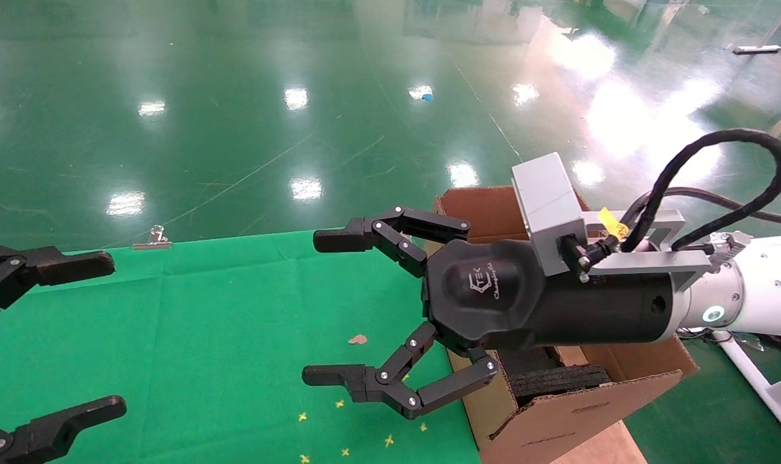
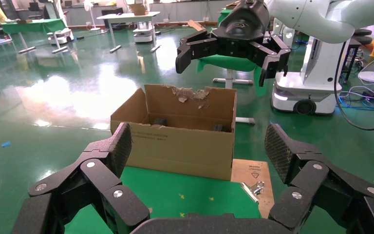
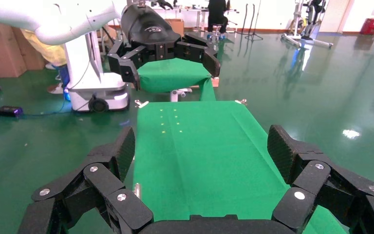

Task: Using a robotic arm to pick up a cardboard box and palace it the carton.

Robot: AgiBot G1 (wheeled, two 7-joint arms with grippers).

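The small cardboard box is out of view in every frame. The carton [image 1: 558, 412] stands at the right end of the green table, flaps up, with black foam inserts [image 1: 551, 380] inside; the left wrist view shows it [image 2: 185, 141] with a torn far flap. My right gripper [image 1: 325, 308], on the white arm [image 1: 764, 290], is open and empty above the table, just left of the carton; it also shows in the right wrist view [image 3: 202, 145] and the left wrist view [image 2: 226, 66]. My left gripper [image 1: 106, 335] is open and empty at the table's left end, facing the carton [image 2: 198, 146].
A green cloth [image 1: 203, 322] covers the table, with small yellow marks near the front. A metal binder clip [image 1: 151, 240] holds its far edge; another [image 2: 254, 187] lies on a brown board [image 2: 253, 170] beside the carton. A white stand leg [image 1: 758, 380] is at the right.
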